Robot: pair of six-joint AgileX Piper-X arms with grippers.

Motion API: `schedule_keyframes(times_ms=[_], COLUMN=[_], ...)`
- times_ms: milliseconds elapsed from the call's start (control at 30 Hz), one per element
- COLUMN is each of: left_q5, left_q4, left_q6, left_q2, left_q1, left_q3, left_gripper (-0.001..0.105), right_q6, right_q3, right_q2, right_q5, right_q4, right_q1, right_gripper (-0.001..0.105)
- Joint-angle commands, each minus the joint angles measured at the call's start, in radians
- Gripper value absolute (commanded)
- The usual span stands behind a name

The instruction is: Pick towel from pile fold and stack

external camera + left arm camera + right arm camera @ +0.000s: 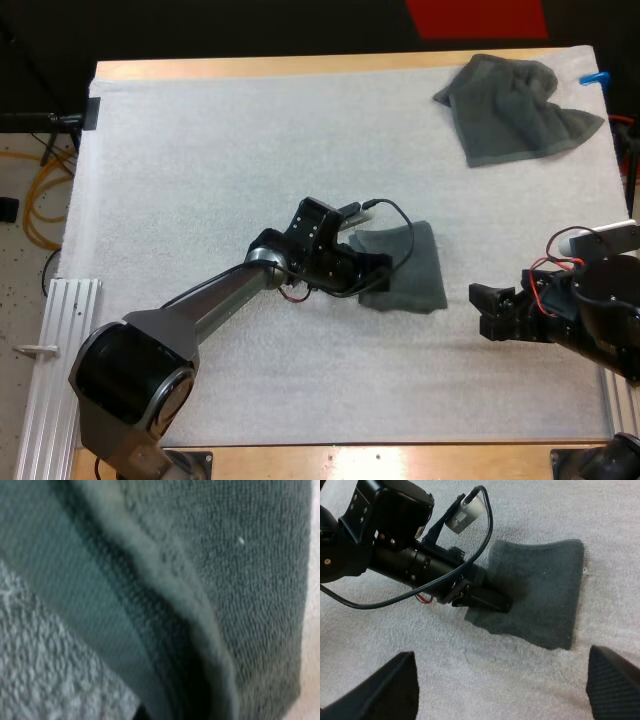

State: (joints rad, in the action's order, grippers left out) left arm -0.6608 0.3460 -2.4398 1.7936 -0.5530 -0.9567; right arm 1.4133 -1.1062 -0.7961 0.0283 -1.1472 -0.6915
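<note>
A folded dark grey-green towel lies flat on the white mat near the middle. My left gripper is at this towel's left edge and shut on it; in the left wrist view the towel's layered edge sits right against the camera. From the right wrist view, the left gripper lies low across the folded towel at its edge. My right gripper hovers open to the right of the towel, its fingers wide apart. A crumpled towel rests at the far right corner.
The left arm stretches across the mat from the lower left. An aluminium rail runs along the table's left side. Bare mat spreads over the left and far middle.
</note>
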Motion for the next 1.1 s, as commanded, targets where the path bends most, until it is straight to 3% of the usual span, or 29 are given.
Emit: schedule_keyframes(times_ms=[0,267,433,733,900,1067], left_q5=[0.021,0.205,0.406,0.746,0.820,0.823], left_q4=[0.019,0.294,0.505,0.641,0.639,0.599], left_q6=[0.024,0.327,0.525,0.787,0.853,0.852], left_q2=[-0.015,-0.104,-0.148,-0.162,-0.162,-0.162], left_q1=[-0.005,0.109,0.279,0.536,0.633,0.705], left_q3=[-0.004,-0.004,-0.004,-0.029,-0.055,-0.061], left_gripper=[0.000,0.000,0.000,0.000,0.000,0.000], right_q6=[-0.004,-0.004,-0.004,-0.004,0.006,0.006], right_q3=[-0.003,-0.003,-0.003,-0.003,-0.003,-0.003], right_q2=[0.010,0.010,0.010,0.010,0.010,0.010], right_q5=[-0.007,-0.003,-0.003,-0.016,-0.117,-0.134], right_q4=[-0.003,-0.003,0.000,0.022,0.047,0.076], right_q1=[-0.001,-0.001,-0.001,-0.001,-0.001,-0.001], right_gripper=[0.067,0.067,0.067,0.067,0.067,0.067])
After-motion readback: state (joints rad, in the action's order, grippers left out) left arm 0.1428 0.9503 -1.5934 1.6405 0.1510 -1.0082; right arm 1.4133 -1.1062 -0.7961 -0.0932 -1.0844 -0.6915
